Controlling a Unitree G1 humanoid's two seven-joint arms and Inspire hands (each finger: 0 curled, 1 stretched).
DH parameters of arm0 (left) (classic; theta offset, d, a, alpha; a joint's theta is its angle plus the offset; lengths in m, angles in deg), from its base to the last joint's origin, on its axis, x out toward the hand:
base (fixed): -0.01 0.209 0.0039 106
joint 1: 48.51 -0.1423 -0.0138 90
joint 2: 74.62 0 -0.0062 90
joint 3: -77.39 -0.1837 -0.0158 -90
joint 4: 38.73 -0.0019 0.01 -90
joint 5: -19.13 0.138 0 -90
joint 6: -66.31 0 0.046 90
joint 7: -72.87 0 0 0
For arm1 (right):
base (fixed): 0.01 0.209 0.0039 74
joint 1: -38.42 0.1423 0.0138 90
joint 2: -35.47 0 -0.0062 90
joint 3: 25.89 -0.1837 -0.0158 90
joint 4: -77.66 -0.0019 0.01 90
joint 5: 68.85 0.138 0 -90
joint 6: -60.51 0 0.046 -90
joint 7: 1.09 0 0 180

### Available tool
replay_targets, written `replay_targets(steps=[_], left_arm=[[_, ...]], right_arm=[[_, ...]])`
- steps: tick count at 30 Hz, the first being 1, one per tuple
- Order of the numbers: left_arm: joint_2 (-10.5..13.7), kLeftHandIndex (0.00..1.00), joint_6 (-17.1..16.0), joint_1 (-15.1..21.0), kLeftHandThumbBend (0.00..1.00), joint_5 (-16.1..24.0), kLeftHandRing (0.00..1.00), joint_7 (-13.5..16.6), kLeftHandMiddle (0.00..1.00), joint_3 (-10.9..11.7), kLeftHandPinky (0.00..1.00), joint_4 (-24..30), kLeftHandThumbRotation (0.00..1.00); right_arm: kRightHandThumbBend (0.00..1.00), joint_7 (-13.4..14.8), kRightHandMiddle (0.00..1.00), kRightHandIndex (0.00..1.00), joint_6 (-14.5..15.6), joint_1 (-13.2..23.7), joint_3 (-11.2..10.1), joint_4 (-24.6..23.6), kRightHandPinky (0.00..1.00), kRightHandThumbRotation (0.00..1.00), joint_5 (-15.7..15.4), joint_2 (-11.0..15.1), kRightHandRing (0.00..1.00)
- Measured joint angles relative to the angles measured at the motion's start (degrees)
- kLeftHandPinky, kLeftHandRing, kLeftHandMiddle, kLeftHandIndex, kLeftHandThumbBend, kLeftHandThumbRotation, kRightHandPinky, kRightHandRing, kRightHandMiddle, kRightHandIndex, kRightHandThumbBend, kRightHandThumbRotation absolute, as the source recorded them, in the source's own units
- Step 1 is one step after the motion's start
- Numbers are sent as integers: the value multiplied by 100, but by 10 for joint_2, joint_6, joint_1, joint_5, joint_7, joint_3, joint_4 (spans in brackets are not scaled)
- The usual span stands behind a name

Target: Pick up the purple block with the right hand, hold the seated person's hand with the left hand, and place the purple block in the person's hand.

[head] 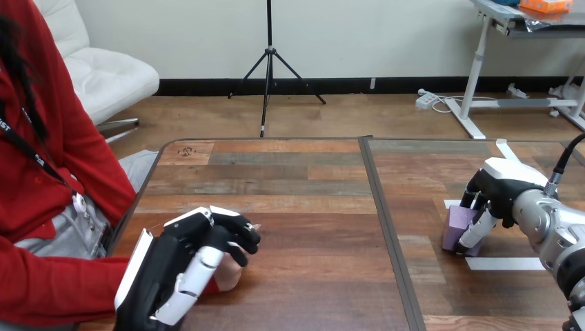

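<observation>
At the frame's right you see the right hand [502, 185], fingers curled round the purple block [456, 227] on the surface [303, 207]. At lower left, the left hand [178, 258] is in front of the person's hand [230, 274].

— How much of the person's hand [232, 275] shows?
— Little: the left hand [172, 265] covers most of it.
— And the purple block [456, 226]?
— Its right part sits behind the right hand [507, 185].
</observation>
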Motion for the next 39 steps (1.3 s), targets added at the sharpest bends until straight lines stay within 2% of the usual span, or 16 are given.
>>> replay_targets(steps=[2, 4, 9, 18, 23, 28, 39], left_arm=[[4, 55, -7, 1, 56, 37, 55, 21, 57, 7, 46, 0, 73], [10, 57, -10, 3, 60, 71, 57, 39, 59, 14, 48, 0, 66], [32, 64, -7, 5, 74, 159, 62, 80, 65, 30, 52, 7, 57], [74, 73, 42, 3, 89, 323, 70, 143, 74, 58, 57, 42, 46], [103, 75, 68, 2, 93, 405, 72, 181, 76, 69, 59, 70, 42], [133, 78, 90, 5, 98, 447, 74, 212, 77, 76, 63, 94, 41], [183, 80, 132, 22, 100, 480, 77, 238, 80, 76, 69, 118, 39]], right_arm=[[77, 1, 59, 48, -2, 0, 0, 0, 47, 0, 0, 0, 57], [77, 2, 64, 48, -6, 0, 0, 0, 53, 0, 1, 0, 63], [75, 2, 64, 49, -15, -1, -1, 0, 53, 0, 1, 1, 63], [73, 2, 56, 51, -40, -5, -7, 0, 46, 0, 12, 1, 53], [72, 2, 53, 51, -74, -13, -16, -7, 45, 0, 31, 5, 50], [72, -7, 52, 51, -105, -22, -27, -23, 43, 0, 53, 12, 47], [70, -17, 51, 52, -135, -37, -34, -62, 42, 0, 77, 28, 46]])
